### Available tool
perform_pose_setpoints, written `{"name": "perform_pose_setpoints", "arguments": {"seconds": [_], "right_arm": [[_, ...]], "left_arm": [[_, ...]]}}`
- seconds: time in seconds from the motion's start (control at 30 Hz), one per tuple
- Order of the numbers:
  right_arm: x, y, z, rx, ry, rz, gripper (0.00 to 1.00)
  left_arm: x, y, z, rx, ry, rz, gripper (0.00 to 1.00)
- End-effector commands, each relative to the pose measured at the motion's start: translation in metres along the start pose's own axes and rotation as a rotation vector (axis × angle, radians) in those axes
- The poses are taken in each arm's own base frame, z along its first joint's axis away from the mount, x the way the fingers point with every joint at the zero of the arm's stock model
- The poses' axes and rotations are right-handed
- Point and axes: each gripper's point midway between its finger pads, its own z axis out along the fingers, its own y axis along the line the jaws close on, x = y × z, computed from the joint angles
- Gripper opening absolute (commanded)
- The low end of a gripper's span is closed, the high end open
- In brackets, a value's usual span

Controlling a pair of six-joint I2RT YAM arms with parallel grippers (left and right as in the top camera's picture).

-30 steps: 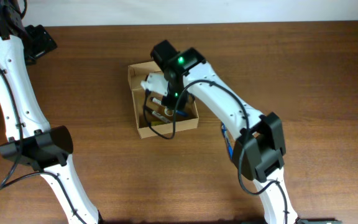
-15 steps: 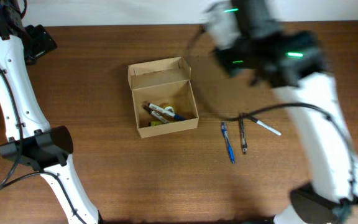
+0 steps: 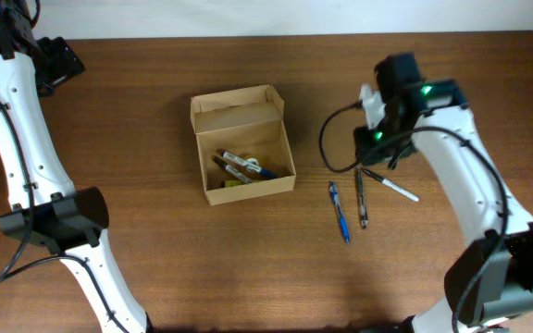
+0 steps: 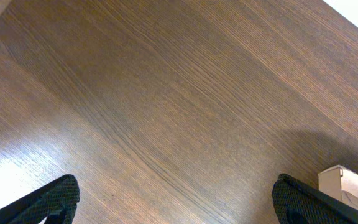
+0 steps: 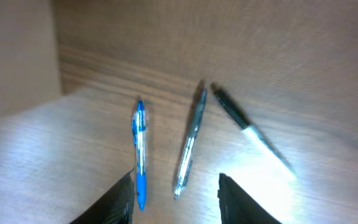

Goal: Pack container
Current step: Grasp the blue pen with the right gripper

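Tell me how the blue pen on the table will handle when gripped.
The blue pen looks slim and round, so it will probably roll if nudged sideways on the smooth table. It seems rigid and light, likely lifting without sagging, though its narrow barrel might slip.

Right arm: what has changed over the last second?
The right gripper lifted out of the container and swung right. It now hovers, jaws apart and empty, over the blue pen, grey pen and black-and-white pen on the table. The container, the items inside it, the three loose pens and the open left gripper stayed put.
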Motion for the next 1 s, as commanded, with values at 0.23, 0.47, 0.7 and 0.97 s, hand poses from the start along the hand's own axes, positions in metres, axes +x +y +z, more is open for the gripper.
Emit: {"name": "perform_pose_setpoints", "arguments": {"seconds": [0.23,0.47,0.7,0.97], "right_arm": [[0.052,0.034,0.069,-0.032,0.116,0.017,0.43],[0.070,0.034,0.098,-0.007,0.118,0.061,0.43],[0.086,0.041,0.113,0.004,0.133,0.039,0.42],[0.096,0.034,0.122,0.085,0.152,0.056,0.15]], "left_arm": [[-0.001,0.004,0.003,-0.017,-0.001,0.012,1.00],[-0.001,0.004,0.003,-0.017,-0.001,0.012,1.00],[-0.001,0.004,0.003,-0.016,-0.001,0.012,1.00],[-0.001,0.004,0.003,-0.017,-0.001,0.012,1.00]]}}
